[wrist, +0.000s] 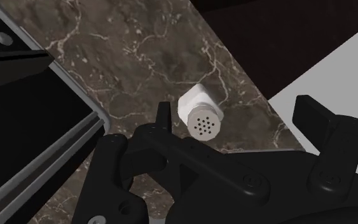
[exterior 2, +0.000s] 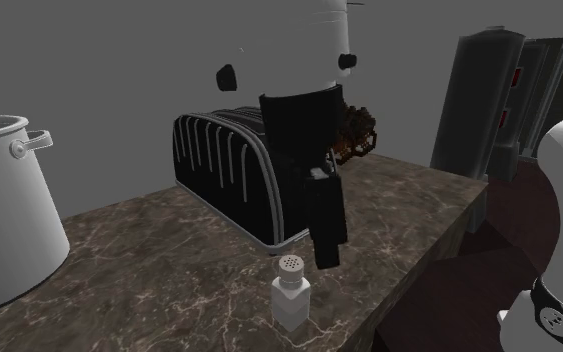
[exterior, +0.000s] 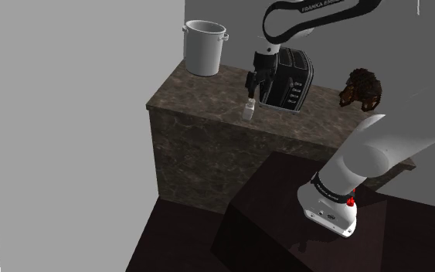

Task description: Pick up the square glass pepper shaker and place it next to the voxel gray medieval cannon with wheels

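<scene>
Standing upright on marbled counter [exterior 2: 169,270], white square shaker [exterior 2: 292,295], perforated round cap [exterior 2: 291,264]

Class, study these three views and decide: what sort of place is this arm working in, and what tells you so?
Most likely a kitchen: a dark stone-patterned counter carries a black toaster, a large grey pot with handles and a small white shaker.

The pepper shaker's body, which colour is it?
White pepper shaker, grey perforated cap; clearest in the second exterior view.
</scene>
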Controlling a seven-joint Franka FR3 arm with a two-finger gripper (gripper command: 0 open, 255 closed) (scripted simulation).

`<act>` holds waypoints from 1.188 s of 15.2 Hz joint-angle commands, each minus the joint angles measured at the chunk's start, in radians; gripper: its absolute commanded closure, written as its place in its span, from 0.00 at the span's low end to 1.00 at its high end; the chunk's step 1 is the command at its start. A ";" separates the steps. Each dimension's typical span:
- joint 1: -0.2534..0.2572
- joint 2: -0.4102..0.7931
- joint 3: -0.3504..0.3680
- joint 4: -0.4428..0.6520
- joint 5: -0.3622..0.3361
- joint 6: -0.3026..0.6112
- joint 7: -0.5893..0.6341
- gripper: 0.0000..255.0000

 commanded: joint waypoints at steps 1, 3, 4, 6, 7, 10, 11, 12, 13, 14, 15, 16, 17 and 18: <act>-0.008 0.076 -0.013 0.039 0.001 0.047 -0.011 0.00; -0.014 0.131 -0.022 0.066 0.003 0.081 -0.019 0.00; -0.014 0.135 -0.022 0.056 0.003 0.095 -0.020 0.00; -0.014 0.144 -0.023 0.036 0.004 0.123 -0.020 0.00; -0.014 0.148 -0.023 0.027 0.004 0.138 -0.020 0.00; -0.015 0.164 -0.023 0.000 0.005 0.180 -0.021 0.00; -0.015 0.167 -0.024 -0.005 0.005 0.189 -0.021 0.00; -0.015 0.167 -0.024 -0.006 0.005 0.189 -0.021 0.00; -0.015 0.167 -0.024 -0.006 0.005 0.189 -0.021 0.00; -0.015 0.167 -0.024 -0.005 0.005 0.189 -0.021 0.00; -0.015 0.167 -0.024 -0.005 0.005 0.189 -0.021 0.00; -0.015 0.167 -0.024 -0.005 0.005 0.189 -0.021 0.00; -0.015 0.167 -0.024 -0.005 0.005 0.189 -0.021 0.00; -0.015 0.167 -0.024 -0.005 0.005 0.188 -0.021 0.00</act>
